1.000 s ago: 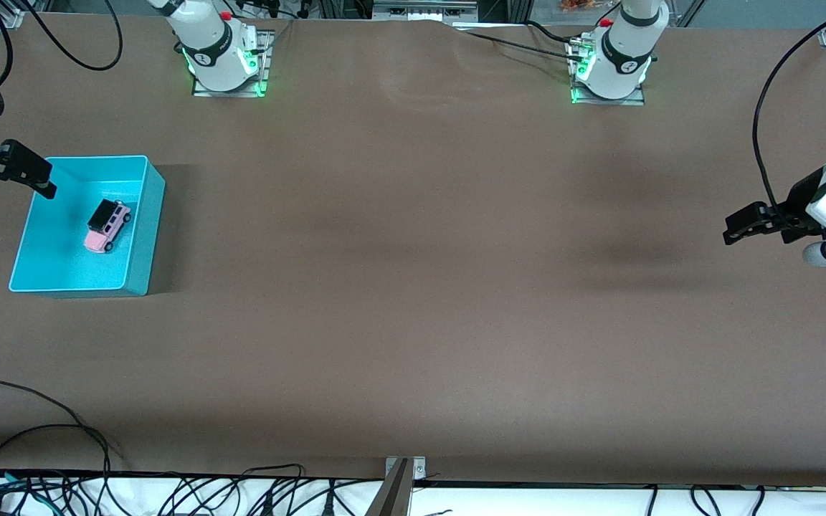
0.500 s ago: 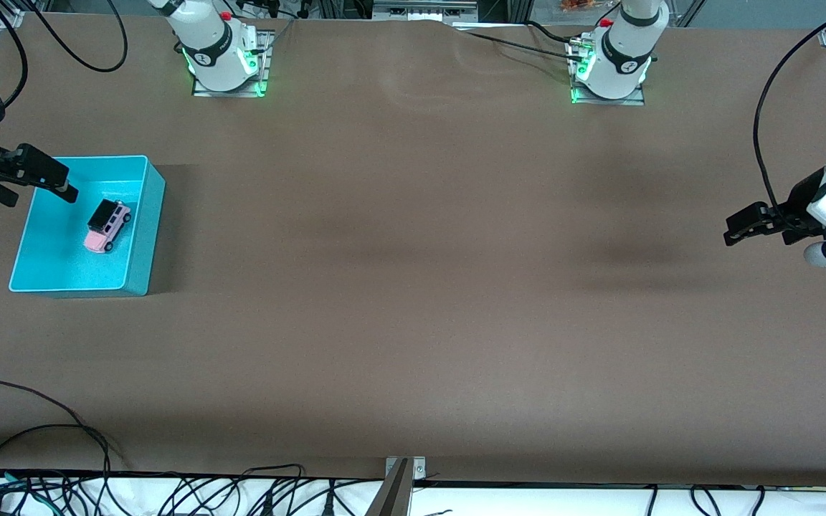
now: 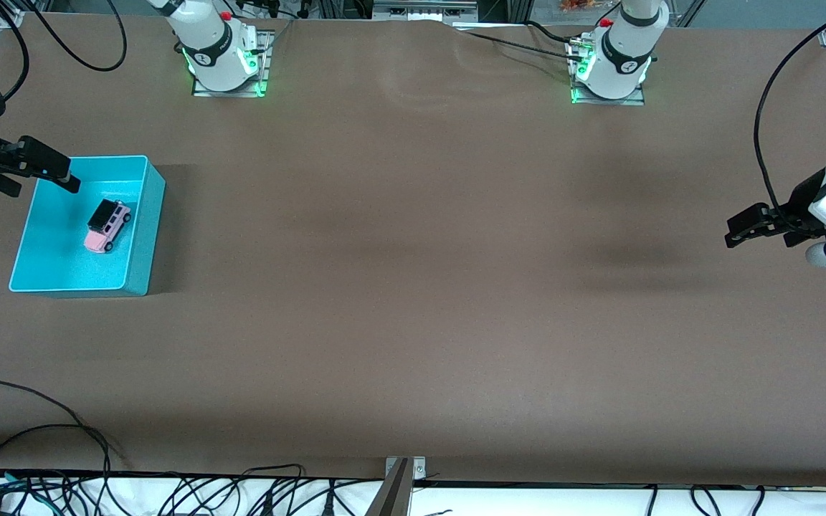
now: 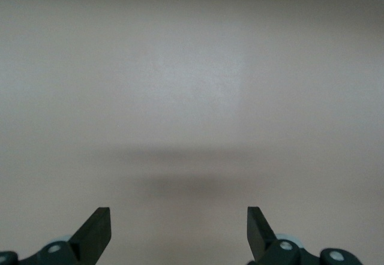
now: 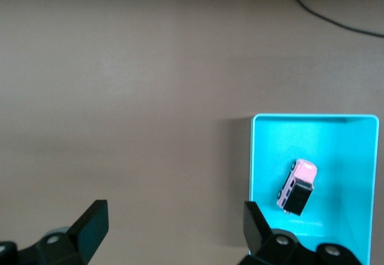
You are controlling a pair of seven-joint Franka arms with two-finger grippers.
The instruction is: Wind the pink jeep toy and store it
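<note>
Pink jeep toy (image 3: 107, 226) lies inside the teal bin (image 3: 142, 236), on the bin floor, apart from the walls, set at a slant to them; black roof end points toward the robots' bases. Bin sits on the brown table (image 3: 413, 287) at the right arm's end.

Right gripper (image 3: 54, 175) hangs over the bin's corner farthest from the front camera, fingers spread, holding nothing.

Left gripper (image 3: 736, 233) waits over bare table at the left arm's end, well apart from the bin, fingers spread, holding nothing.
</note>
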